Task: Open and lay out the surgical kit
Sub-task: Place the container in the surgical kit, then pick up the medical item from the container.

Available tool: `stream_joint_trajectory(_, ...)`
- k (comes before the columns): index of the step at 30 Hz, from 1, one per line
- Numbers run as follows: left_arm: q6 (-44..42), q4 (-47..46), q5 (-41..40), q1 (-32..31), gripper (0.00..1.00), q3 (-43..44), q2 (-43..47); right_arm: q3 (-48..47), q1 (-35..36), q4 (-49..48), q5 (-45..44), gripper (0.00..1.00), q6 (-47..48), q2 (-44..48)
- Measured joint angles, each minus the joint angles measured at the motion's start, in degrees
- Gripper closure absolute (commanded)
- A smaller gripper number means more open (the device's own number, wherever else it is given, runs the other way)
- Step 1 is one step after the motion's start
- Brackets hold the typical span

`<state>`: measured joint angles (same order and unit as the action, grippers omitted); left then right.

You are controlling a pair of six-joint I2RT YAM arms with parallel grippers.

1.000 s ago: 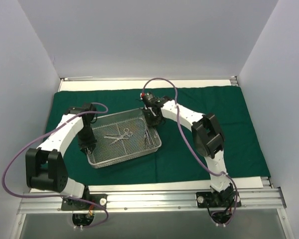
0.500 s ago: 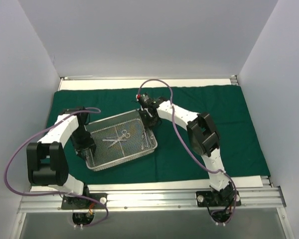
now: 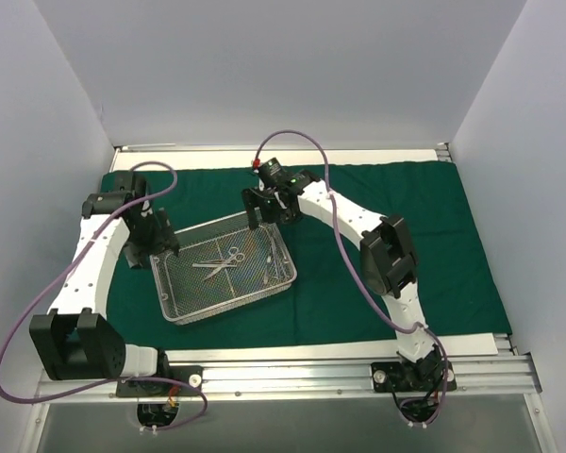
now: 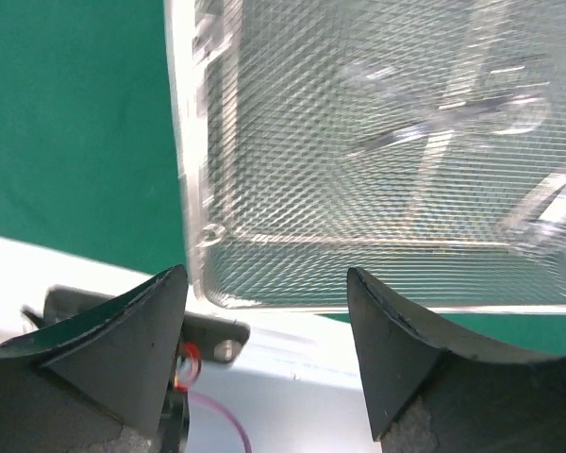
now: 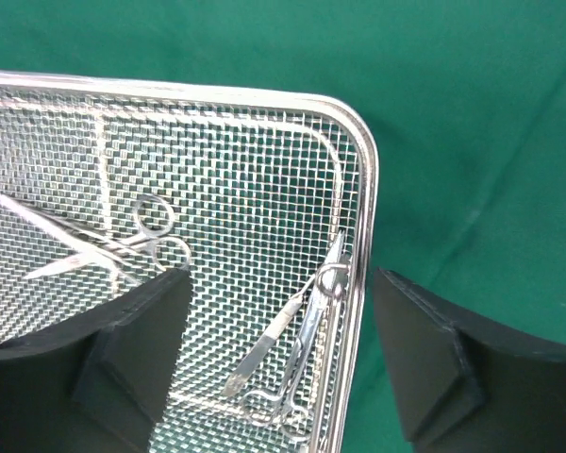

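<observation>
**A:** What are the hands doing?

**B:** Both are hanging released, grasping nothing. The left hand (image 3: 158, 247) is hovering at the tray's (image 3: 236, 300) nine o'clock edge, and the right hand (image 3: 269, 212) is hovering over its one o'clock corner.

**A:** Why opposite sides?

**B:** Probably bracketing it, ready to steady it or pick from it. The green cloth (image 3: 406, 217) is already lying spread across the desk (image 3: 292, 352). The scissors (image 3: 224, 259) are sitting inside the tray, so the laying out is waiting.

**A:** Are the wrist cameras adding anything?

**B:** The right one is showing slim tools (image 5: 302, 340) bunched against the tray's three o'clock wall, which are barely readable from above. The left one is giving only a corner and blurred mesh, scissors and other tools.
</observation>
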<state>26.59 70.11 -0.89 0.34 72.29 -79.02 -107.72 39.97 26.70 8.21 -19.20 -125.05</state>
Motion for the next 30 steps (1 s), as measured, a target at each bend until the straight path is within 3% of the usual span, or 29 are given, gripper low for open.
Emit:
stream_joint_trajectory(5, -4.2, -3.1, 4.0, -5.5, 0.24, 6.5, -1.5, -1.8, -1.7, 3.3, -0.3, 0.16, 0.9, 3.0)
stream_joint_trajectory(16, -16.4, -4.8, 5.9, -17.7, 0.24, 18.2, -23.1, 9.2, -15.5, 5.4, 0.9, 0.16, 0.8, 18.7)
stream_joint_trajectory(25, -24.4, -7.4, 3.8, -24.9, 0.25, 14.0, -25.8, 19.3, -15.7, 2.4, 1.9, 0.16, 0.3, 27.1)
stream_joint_trajectory(30, -30.3, -7.9, 0.5, -25.1, 0.27, 13.1, -27.4, 26.1, -16.6, 0.0, 2.8, 0.16, 0.0, 31.8)
